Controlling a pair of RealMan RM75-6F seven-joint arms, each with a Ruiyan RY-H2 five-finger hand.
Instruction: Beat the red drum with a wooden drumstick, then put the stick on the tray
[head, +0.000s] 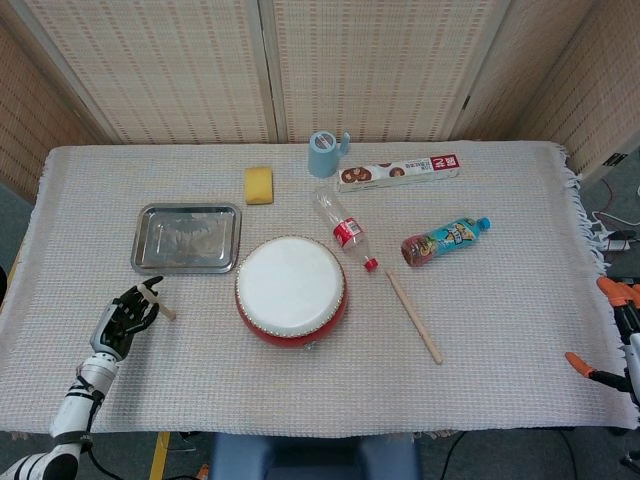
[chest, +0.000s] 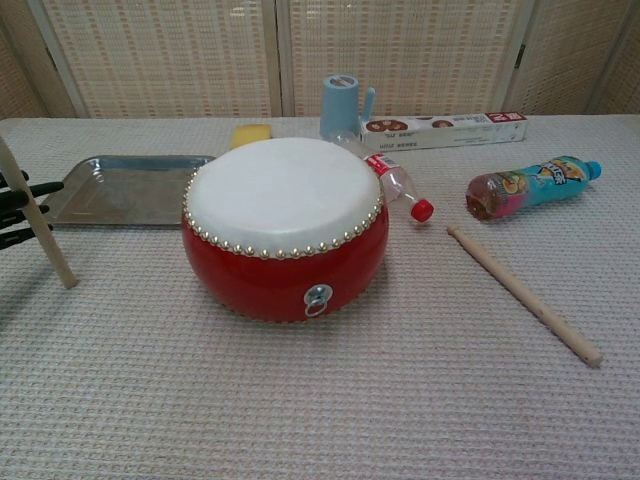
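Note:
The red drum (head: 291, 290) (chest: 285, 225) with its white skin stands in the middle of the cloth. My left hand (head: 125, 318) (chest: 18, 205) is left of it, below the tray, gripping a wooden drumstick (head: 166, 312) (chest: 36, 227) that slants with its lower tip on the cloth. A second drumstick (head: 414, 316) (chest: 522, 293) lies loose to the right of the drum. The empty metal tray (head: 187, 237) (chest: 130, 188) sits behind and left of the drum. At the table's right edge my right hand (head: 618, 340) holds nothing, its orange-tipped fingers apart.
Behind the drum lie a clear bottle with a red cap (head: 345, 232), a colourful drink bottle (head: 445, 240), a long box (head: 398, 172), a blue cup (head: 323, 153) and a yellow sponge (head: 259, 185). The woven cloth covers the whole table.

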